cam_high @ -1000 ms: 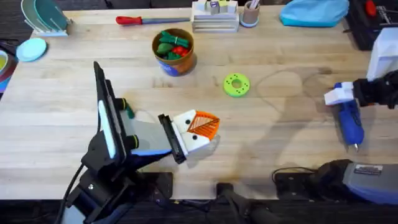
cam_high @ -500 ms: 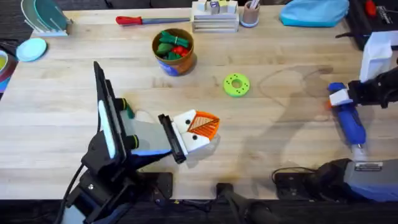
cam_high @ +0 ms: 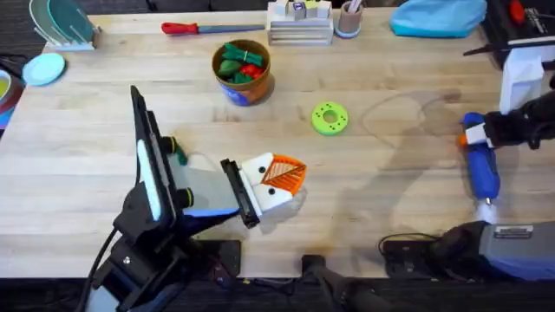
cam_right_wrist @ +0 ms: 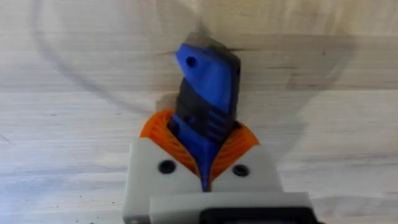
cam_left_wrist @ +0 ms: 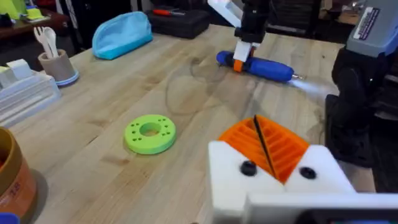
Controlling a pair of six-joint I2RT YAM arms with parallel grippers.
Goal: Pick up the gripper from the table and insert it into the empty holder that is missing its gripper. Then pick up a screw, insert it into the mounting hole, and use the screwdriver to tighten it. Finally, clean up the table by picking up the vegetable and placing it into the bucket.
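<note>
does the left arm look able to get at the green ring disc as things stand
Probably yes. The left pincer rests shut on the table, holding nothing, and bare wood lies between it and the green ring disc; nothing stands between them.

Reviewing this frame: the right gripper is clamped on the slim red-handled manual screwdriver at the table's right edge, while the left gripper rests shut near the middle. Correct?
Not quite. The right gripper is clamped on the chunky blue cylindrical electric screwdriver, as the right wrist view shows; the slim red-handled manual screwdriver lies at the table's far edge. The left gripper does rest shut near the middle.
</note>
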